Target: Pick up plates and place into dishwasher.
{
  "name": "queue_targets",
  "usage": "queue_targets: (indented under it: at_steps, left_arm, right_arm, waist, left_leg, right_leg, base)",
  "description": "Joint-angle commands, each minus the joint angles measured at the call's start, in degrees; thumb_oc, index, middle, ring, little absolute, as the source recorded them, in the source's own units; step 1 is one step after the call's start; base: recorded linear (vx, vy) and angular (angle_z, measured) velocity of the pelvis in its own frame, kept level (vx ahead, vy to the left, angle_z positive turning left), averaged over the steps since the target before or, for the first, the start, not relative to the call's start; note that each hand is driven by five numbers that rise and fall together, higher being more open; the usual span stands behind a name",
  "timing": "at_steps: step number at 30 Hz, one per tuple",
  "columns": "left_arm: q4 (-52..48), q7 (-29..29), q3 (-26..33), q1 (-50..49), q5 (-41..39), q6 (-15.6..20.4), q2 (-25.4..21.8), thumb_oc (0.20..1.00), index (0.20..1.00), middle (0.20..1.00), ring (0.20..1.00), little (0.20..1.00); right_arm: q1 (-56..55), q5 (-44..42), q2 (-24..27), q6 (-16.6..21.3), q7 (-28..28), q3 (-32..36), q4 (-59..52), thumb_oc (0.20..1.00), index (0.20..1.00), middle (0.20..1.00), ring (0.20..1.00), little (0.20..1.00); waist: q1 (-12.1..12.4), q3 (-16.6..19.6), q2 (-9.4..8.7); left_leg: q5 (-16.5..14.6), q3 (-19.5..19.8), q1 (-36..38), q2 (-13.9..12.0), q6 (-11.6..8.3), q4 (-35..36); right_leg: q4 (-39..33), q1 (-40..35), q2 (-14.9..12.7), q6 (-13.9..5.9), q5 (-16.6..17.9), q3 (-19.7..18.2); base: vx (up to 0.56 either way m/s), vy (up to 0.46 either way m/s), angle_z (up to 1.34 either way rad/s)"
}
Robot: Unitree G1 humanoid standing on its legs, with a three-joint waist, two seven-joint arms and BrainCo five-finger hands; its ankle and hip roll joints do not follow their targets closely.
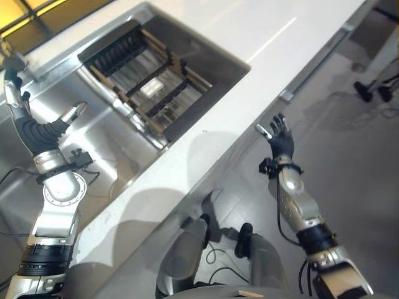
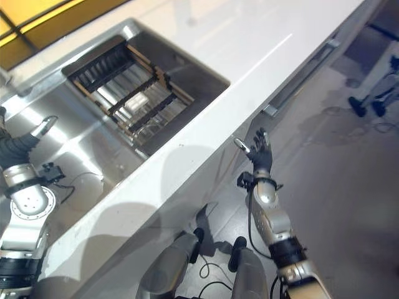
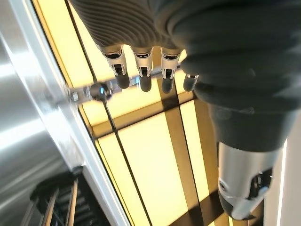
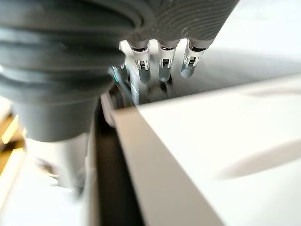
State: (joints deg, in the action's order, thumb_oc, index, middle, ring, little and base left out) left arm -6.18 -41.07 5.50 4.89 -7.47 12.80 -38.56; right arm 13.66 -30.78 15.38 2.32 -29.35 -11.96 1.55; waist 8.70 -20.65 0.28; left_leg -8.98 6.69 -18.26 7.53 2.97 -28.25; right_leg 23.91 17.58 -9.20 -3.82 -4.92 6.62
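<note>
While fingers (image 1: pixel 278 124) straight, both empty hands well apart from rack (image 1: pixel 146 81).

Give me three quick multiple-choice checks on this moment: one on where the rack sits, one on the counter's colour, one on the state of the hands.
1. Where is the rack?
A. Down in the steel basin
B. On the white counter
C. On the floor

2. What colour is the counter?
A. Black
B. White
C. Red

3. What are the left hand and right hand doing?
A. Both hold plates
B. One holds a cup
C. Both open, holding nothing

Key: 1 A, the rack lies inside the sunken steel basin. 2 B, the long top beside the basin is white. 3 C, both hands show straight fingers with nothing between them.
</note>
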Motion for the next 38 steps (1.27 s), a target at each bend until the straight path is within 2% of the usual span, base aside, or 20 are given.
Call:
queue_targets:
  at_steps: [1, 6, 8, 11, 13, 15, 18, 21, 23, 24, 30, 31, 35, 36, 38]
  left_arm:
    - [-4.43, -1.68, -0.59, -1.53, 2.81, 0.15, 4.43, 1.000, 1.000, 1.000, 1.000, 1.000]
    - [-5.88, -1.06, -1.29, -2.90, 1.84, -1.02, 6.58, 1.000, 1.000, 1.000, 1.000, 1.000]
    - [-5.93, -1.11, -1.51, -2.76, 1.52, -1.24, 7.04, 1.000, 1.000, 1.000, 1.000, 1.000]
    - [-5.81, 2.33, -2.37, -1.99, 0.66, -1.24, 8.53, 1.000, 1.000, 1.000, 1.000, 1.000]
    - [-5.69, 4.55, -2.81, -1.30, -0.72, -0.99, 9.08, 1.000, 1.000, 1.000, 1.000, 1.000]
    - [-5.80, 7.55, -3.04, -0.28, -2.96, -1.54, 9.63, 1.000, 1.000, 1.000, 1.000, 1.000]
    - [-6.47, 12.03, -3.85, 0.63, -6.08, -2.21, 10.72, 1.000, 1.000, 1.000, 1.000, 1.000]
    - [-8.76, 14.42, -5.15, 0.62, -8.60, -3.06, 11.67, 1.000, 1.000, 1.000, 1.000, 1.000]
    - [-9.47, 14.95, -5.17, 0.19, -9.49, -3.09, 11.72, 1.000, 1.000, 1.000, 1.000, 1.000]
    - [-10.56, 15.27, -5.10, -0.44, -10.35, -3.16, 11.80, 1.000, 1.000, 1.000, 1.000, 1.000]
    - [-12.06, 17.72, -4.37, -1.67, -13.39, -3.93, 11.84, 1.000, 1.000, 1.000, 1.000, 1.000]
    - [-11.97, 18.82, -4.41, -1.63, -14.16, -4.11, 11.98, 1.000, 1.000, 1.000, 1.000, 1.000]
    - [-10.84, 22.88, -6.85, 0.27, -15.77, -4.97, 13.36, 1.000, 1.000, 1.000, 1.000, 1.000]
    - [-10.29, 22.66, -7.67, 1.17, -15.39, -5.05, 13.58, 1.000, 1.000, 1.000, 1.000, 1.000]
    - [-9.53, 20.90, -8.70, 2.38, -15.04, -4.78, 13.81, 1.000, 1.000, 1.000, 1.000, 1.000]
  right_arm:
    - [-0.59, 2.32, -0.61, 1.09, -4.92, 0.54, -7.84, 1.000, 1.000, 1.000, 1.000, 1.000]
    - [-2.07, 8.00, 0.46, 2.39, -10.29, 2.21, -15.83, 1.000, 1.000, 1.000, 1.000, 1.000]
    - [-1.05, 10.77, 0.85, 3.67, -10.48, 2.36, -17.45, 1.000, 1.000, 1.000, 1.000, 1.000]
    - [2.63, 18.01, 2.90, 3.54, -11.84, 2.26, -21.28, 1.000, 1.000, 1.000, 1.000, 1.000]
    - [4.53, 21.30, 5.00, 3.77, -7.98, 2.11, -23.58, 1.000, 1.000, 1.000, 1.000, 1.000]
    - [6.45, 19.55, 7.10, 2.57, -2.19, 1.23, -24.95, 1.000, 1.000, 1.000, 1.000, 1.000]
    - [7.54, 18.43, 10.22, -2.14, 4.12, 0.42, -25.47, 1.000, 1.000, 1.000, 1.000, 1.000]
    - [7.77, 10.65, 12.79, -3.11, 10.14, -0.06, -25.56, 1.000, 1.000, 1.000, 1.000, 1.000]
    - [7.80, 9.70, 12.74, -3.23, 13.24, 0.02, -24.11, 1.000, 1.000, 1.000, 1.000, 1.000]
    - [7.94, 7.45, 12.75, -3.71, 14.58, -0.64, -23.81, 1.000, 1.000, 1.000, 1.000, 1.000]
    - [6.90, 6.57, 10.45, -3.73, 13.64, -3.95, -21.35, 1.000, 1.000, 1.000, 1.000, 1.000]
    - [6.48, 6.70, 10.33, -3.40, 13.09, -4.38, -20.88, 1.000, 1.000, 1.000, 1.000, 1.000]
    - [3.05, 7.93, 10.64, -1.42, 12.07, -3.54, -19.98, 1.000, 1.000, 1.000, 1.000, 1.000]
    - [2.80, 8.14, 10.40, -1.13, 12.18, -3.32, -19.71, 1.000, 1.000, 1.000, 1.000, 1.000]
    - [3.36, 8.37, 9.54, -0.68, 12.34, -4.04, -18.32, 1.000, 1.000, 1.000, 1.000, 1.000]
  waist:
    - [-2.35, 5.07, -2.50]
    - [-3.32, 9.88, -2.08]
    - [-3.18, 10.89, -1.98]
    - [-2.58, 13.79, -1.96]
    - [-2.18, 15.57, -2.29]
    - [-1.58, 17.41, -3.00]
    - [-0.89, 19.13, -4.11]
    - [1.02, 19.87, -5.08]
    - [2.39, 20.29, -5.50]
    - [4.05, 20.38, -5.75]
    - [7.77, 19.16, -6.38]
    - [7.81, 18.86, -6.30]
    - [5.20, 17.73, -4.94]
    - [4.40, 17.64, -4.71]
    - [3.36, 18.00, -4.37]
  left_leg:
    - [-2.75, -2.50, 2.12, 1.24, 3.99, 1.83]
    - [-0.30, -1.54, 8.87, 0.97, 3.50, 10.56]
    - [0.54, -0.66, 10.56, 0.88, 3.21, 12.84]
    - [2.14, 2.73, 13.20, 0.81, 2.56, 16.87]
    - [2.61, 5.19, 13.75, 0.89, 2.20, 17.87]
    - [3.07, 8.01, 13.93, 1.20, 1.89, 18.53]
    - [3.75, 12.42, 14.06, 1.66, 1.44, 19.13]
    - [4.81, 15.87, 14.33, 1.47, 0.44, 19.97]
    - [5.55, 17.12, 14.55, 0.85, -0.32, 20.88]
    - [6.54, 18.19, 14.58, 0.28, -0.95, 21.64]
    - [10.77, 18.99, 12.43, -1.44, -2.79, 19.57]
    - [11.11, 18.58, 12.15, -1.32, -2.71, 19.06]
    - [12.55, 10.60, 10.89, -1.86, -3.51, 17.74]
    - [12.79, 9.52, 10.91, -2.33, -3.84, 18.06]
    - [11.66, 10.13, 12.35, -2.19, -3.66, 20.36]
  right_leg:
    - [-15.30, -3.25, -1.77, -0.81, 15.19, -4.40]
    - [-21.05, -7.84, -1.22, -0.97, 16.65, -7.66]
    - [-22.19, -9.41, -0.84, -0.78, 16.48, -8.38]
    - [-22.98, -11.98, 0.63, -0.35, 14.70, -11.19]
    - [-22.37, -12.92, 1.96, -0.27, 12.82, -13.41]
    - [-21.49, -13.47, 3.12, -0.34, 11.09, -14.88]
    - [-19.65, -13.78, 4.70, -0.16, 9.18, -15.74]
    - [-19.19, -14.55, 4.85, 0.42, 7.62, -12.45]
    - [-19.63, -15.32, 4.85, 0.84, 6.63, -9.53]
    - [-20.20, -16.00, 5.00, 1.25, 6.12, -7.23]
    - [-21.54, -18.32, 5.96, 3.35, 5.11, -1.10]
    - [-21.54, -18.51, 5.96, 3.40, 5.20, -0.59]
    - [-22.30, -19.93, 5.89, 3.15, 5.41, 3.52]
    - [-22.64, -20.25, 5.92, 3.16, 5.40, 3.97]
    - [-23.00, -20.28, 6.12, 3.11, 5.48, 3.01]
  base:
    - [0.06, 0.176, -0.39]
    - [0.08, 0.148, -0.22]
    - [0.07, 0.099, 0.01]
    - [0.11, 0.069, 0.39]
    - [0.13, 0.009, 0.85]
    - [0.14, -0.030, 1.01]
    - [0.12, -0.070, 1.25]
    - [0.06, -0.093, 1.13]
    - [0.02, -0.160, 0.69]
    - [-0.01, -0.216, 0.73]
    - [0.00, -0.183, 0.69]
    - [-0.04, -0.097, 0.69]
    - [-0.07, -0.037, 1.07]
    - [-0.05, 0.012, 0.96]
    - [-0.04, 0.034, 0.56]
